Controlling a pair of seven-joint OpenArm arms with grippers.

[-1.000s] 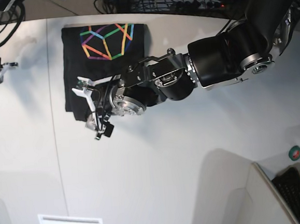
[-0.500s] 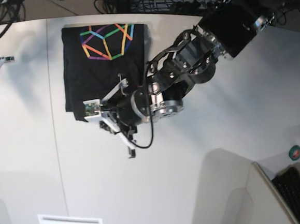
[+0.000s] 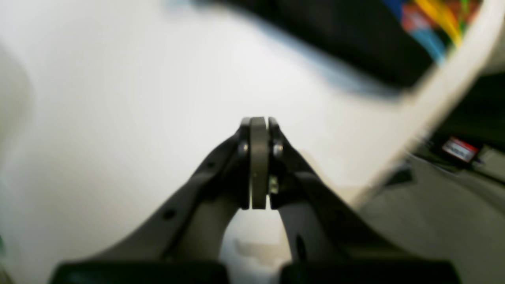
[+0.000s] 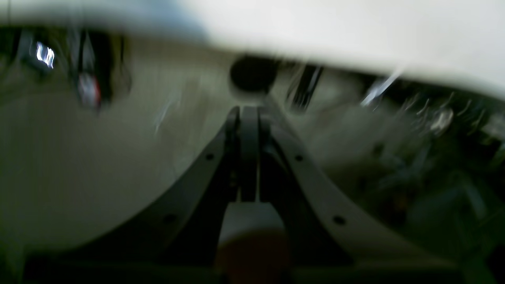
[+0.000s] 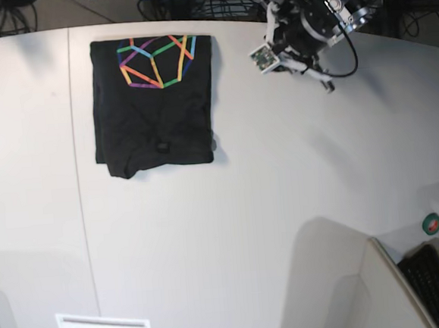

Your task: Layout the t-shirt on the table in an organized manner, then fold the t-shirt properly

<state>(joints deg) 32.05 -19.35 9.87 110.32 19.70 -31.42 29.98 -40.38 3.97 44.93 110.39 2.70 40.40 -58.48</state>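
Base view shows the black t-shirt [image 5: 154, 104] lying folded into a neat rectangle on the white desk [image 5: 232, 231], near the far edge, with its coloured line print facing up. The left tool [image 5: 327, 85] is above the far right part of the desk, well apart from the shirt, its jaws pressed together on nothing. The right tool [image 4: 249, 118] is also closed and empty.
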